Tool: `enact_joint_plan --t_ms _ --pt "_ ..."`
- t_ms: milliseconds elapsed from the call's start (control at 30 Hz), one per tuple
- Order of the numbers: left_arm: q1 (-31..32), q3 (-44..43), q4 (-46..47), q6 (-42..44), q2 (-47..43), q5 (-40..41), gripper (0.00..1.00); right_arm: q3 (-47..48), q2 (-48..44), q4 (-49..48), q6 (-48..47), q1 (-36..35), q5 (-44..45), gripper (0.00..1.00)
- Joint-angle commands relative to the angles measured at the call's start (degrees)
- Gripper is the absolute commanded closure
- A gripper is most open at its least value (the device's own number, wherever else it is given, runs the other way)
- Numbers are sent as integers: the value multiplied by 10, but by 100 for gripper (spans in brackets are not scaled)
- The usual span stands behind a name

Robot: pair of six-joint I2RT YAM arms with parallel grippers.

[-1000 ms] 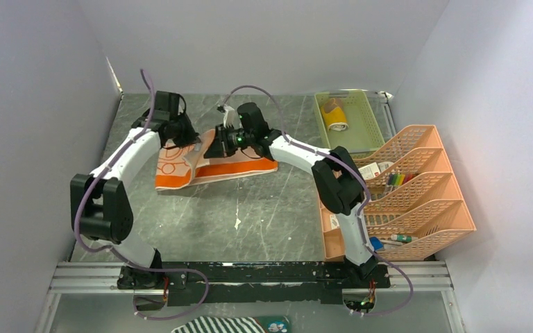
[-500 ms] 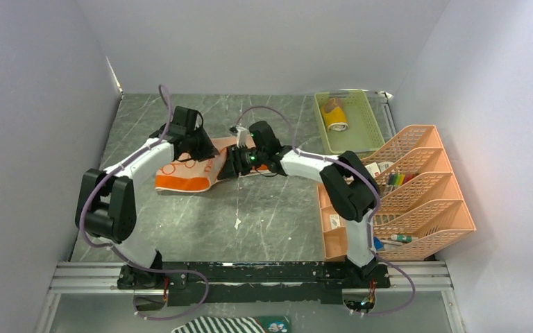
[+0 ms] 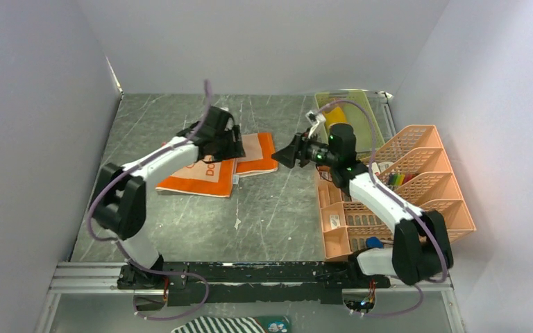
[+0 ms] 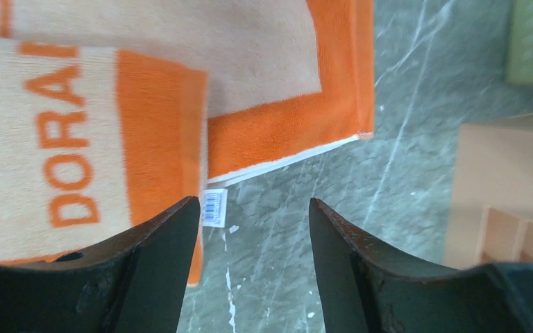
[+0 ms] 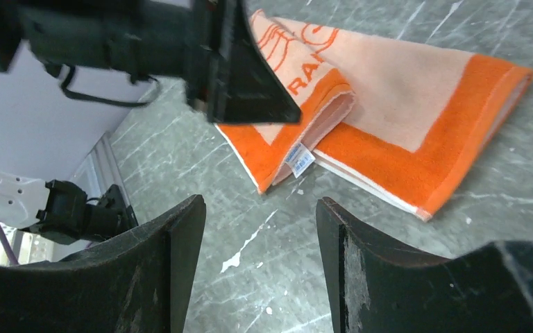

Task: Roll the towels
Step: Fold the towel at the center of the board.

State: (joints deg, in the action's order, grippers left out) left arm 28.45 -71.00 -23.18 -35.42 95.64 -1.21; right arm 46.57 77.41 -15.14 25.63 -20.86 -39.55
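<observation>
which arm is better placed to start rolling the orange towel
Left. The left gripper hangs open right over the folded edge of the orange towel, by its label. The right gripper, also open and empty, sits off past the towel's right end, near the green tray.

Seen from above, the left arm (image 3: 173, 149) covers the middle of the orange towel (image 3: 201, 180). At the tabletop's far right corner, the right arm (image 3: 371, 191) and its cable (image 3: 361, 105) hide part of the yellow towel (image 3: 334, 112) in the green tray (image 3: 369, 125). The picture's lower edge cuts off the striped cloth (image 3: 215, 325). The rack's (image 3: 423, 187) contents include colored pens.
</observation>
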Motion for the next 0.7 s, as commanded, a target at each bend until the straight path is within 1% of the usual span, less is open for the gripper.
enact_joint_plan --t_ms 0,100,200,300,400,500,667 --pt "64 -41 -59 40 77 130 31 -45 -86 20 -13 15 36 40" --pt "92 -64 -76 30 124 196 32 -71 -129 49 -25 27 45 40" --pt "107 -101 -118 9 170 264 35 -90 -158 74 -35 35 42 39" --pt "118 -120 -132 -4 186 304 35 -99 -176 94 -47 38 39 40" --pt "130 -130 -133 -12 178 307 35 -111 -187 92 -42 37 32 40" --pt "147 -149 -152 -20 166 303 35 -120 -193 82 -37 29 33 40" --pt "158 -138 -147 -36 115 253 35 -114 -199 106 -59 15 57 40"
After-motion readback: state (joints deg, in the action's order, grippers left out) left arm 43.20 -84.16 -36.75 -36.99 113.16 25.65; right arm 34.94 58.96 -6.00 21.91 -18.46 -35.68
